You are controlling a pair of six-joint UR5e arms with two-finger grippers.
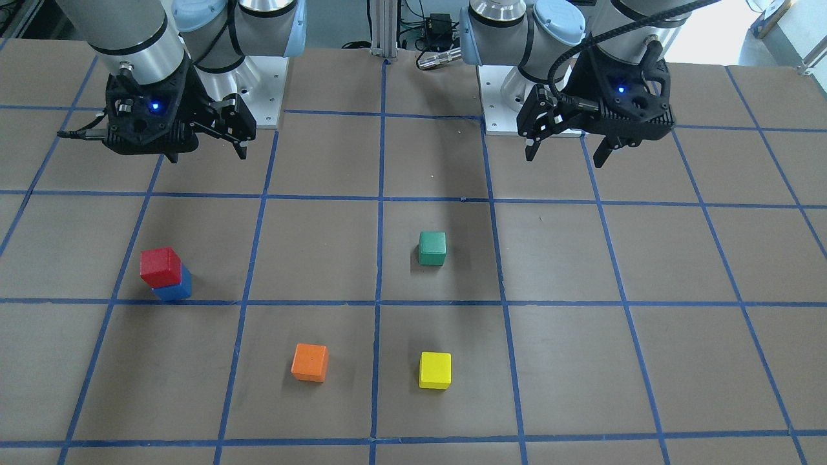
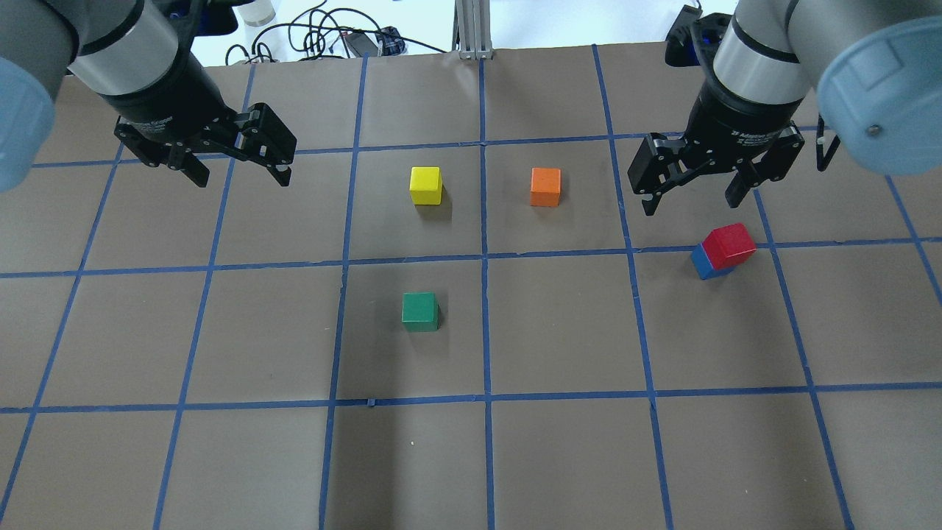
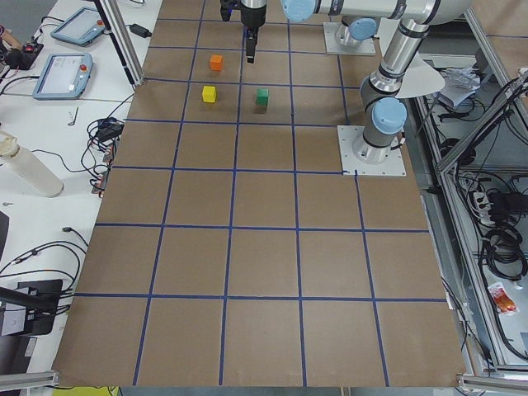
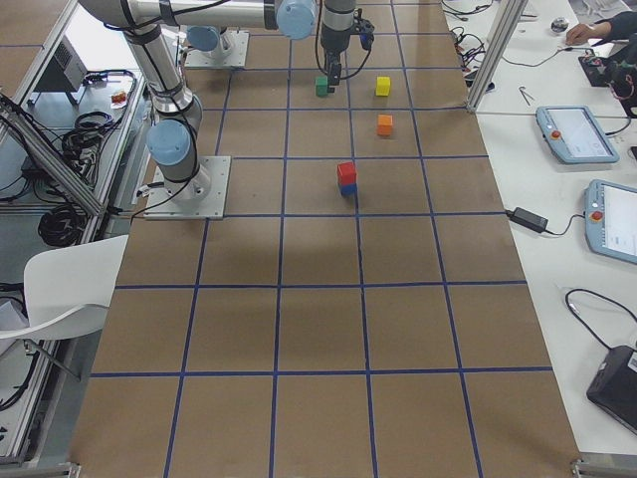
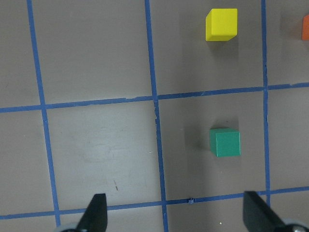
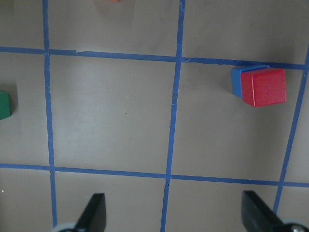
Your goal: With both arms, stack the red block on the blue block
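Note:
The red block (image 1: 160,266) sits on top of the blue block (image 1: 174,289), slightly offset, on the table on the robot's right side. The stack also shows in the overhead view, red block (image 2: 728,245) on blue block (image 2: 701,262), and in the right wrist view, red block (image 6: 263,87) on blue block (image 6: 236,79). My right gripper (image 2: 692,202) is open and empty, raised above the table, apart from the stack. My left gripper (image 2: 243,179) is open and empty, raised over the table's left side.
A green cube (image 2: 420,311) stands near the middle, a yellow cube (image 2: 426,185) and an orange cube (image 2: 545,186) farther out. Blue tape lines grid the brown table (image 2: 559,456). The arm bases are at the robot's edge of the table.

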